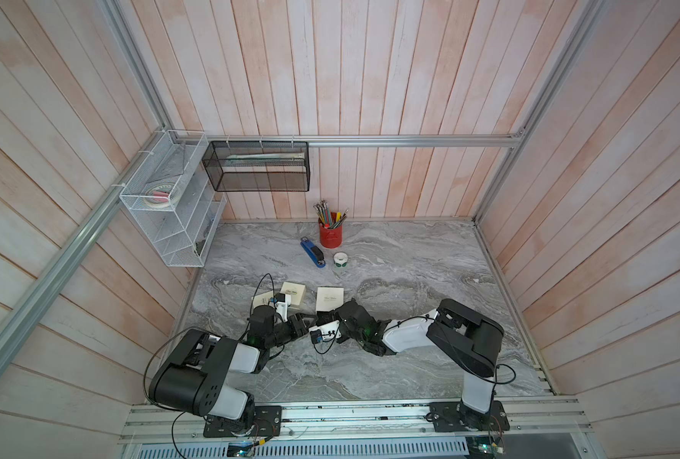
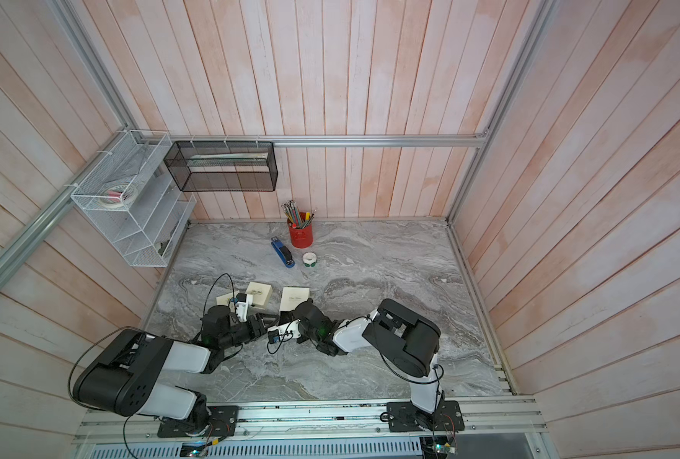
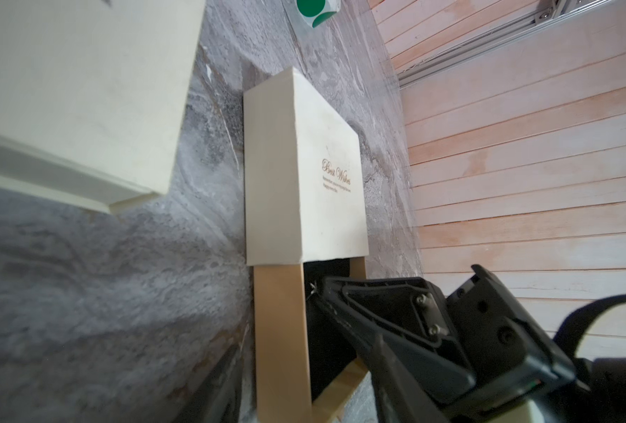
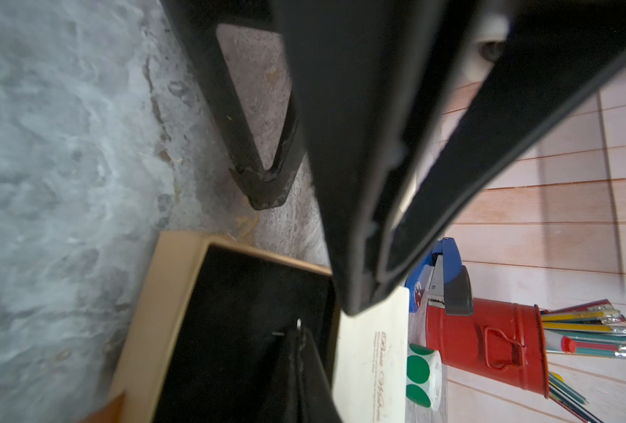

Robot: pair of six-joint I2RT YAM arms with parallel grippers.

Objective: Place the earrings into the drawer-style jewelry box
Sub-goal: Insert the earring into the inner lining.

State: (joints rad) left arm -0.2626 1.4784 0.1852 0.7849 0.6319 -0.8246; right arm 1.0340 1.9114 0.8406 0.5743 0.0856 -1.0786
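looming closest in the right wrist view, your left gripper [image 4: 309,256] has its black fingers [image 4: 359,183] spread, only marble table [image 4: 66,146] between them, just beside the tan-walled, pulled-out drawer [image 4: 165,293]. your right gripper [image 3: 321,292] is pinched tight on a tiny silvery earring [image 4: 299,323] (barely a glint), held over the drawer's black lining. the cream jewelry box [image 3: 326,164], lettered "best wishes", lies flat at mid-table, near a second cream box [image 1: 294,296].
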